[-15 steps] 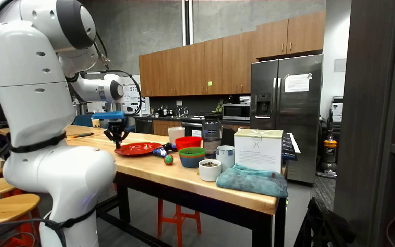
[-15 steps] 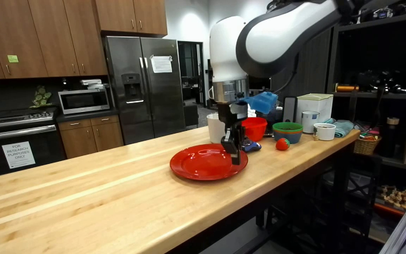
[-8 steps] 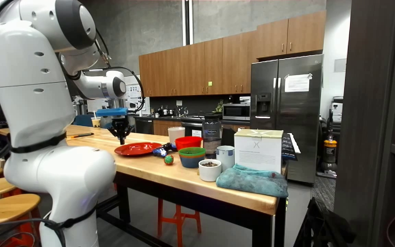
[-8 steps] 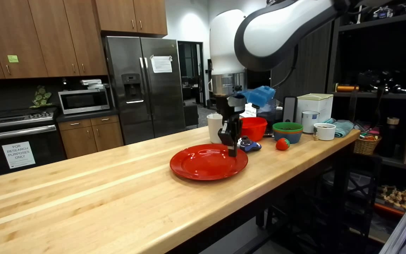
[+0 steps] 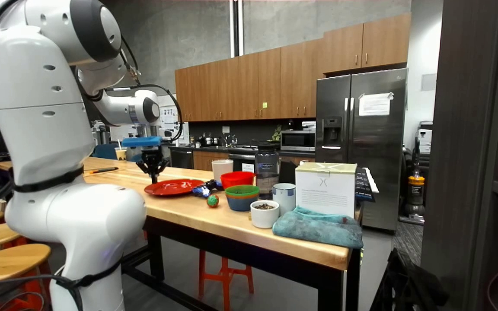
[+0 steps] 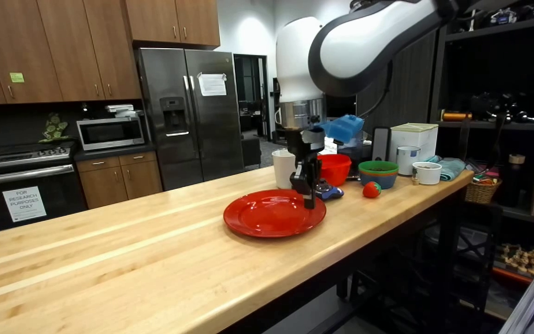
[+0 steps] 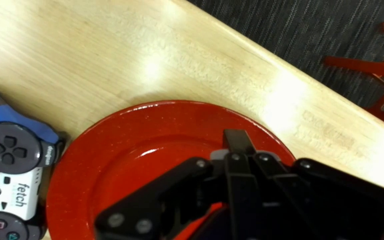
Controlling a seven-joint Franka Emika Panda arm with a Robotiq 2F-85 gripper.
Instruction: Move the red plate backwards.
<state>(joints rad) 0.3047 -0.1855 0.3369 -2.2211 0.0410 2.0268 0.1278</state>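
The flat red plate (image 5: pixel 174 187) lies on the wooden table in both exterior views (image 6: pixel 267 215). It fills much of the lower middle of the wrist view (image 7: pixel 165 121). My gripper (image 6: pixel 309 204) points down over the plate's rim, on the side away from the game controller. It also shows in an exterior view (image 5: pixel 154 179) and in the wrist view (image 7: pixel 240 141). The fingers are together with nothing seen between them. I cannot tell whether the fingertips touch the plate or hover just above it. The gripper hides part of the plate in the wrist view.
A game controller (image 7: pixel 10 180) lies close beside the plate. A white cup (image 6: pixel 283 168), a red bowl (image 6: pixel 335 169), stacked bowls (image 6: pixel 378 174) and a toy strawberry (image 6: pixel 371 189) stand near. The table's edge (image 7: pixel 278 65) runs past the plate.
My gripper has risen and shifted a little from its lower place at the plate's rim, then dropped slightly again. It stays shut. The plate has not visibly moved.
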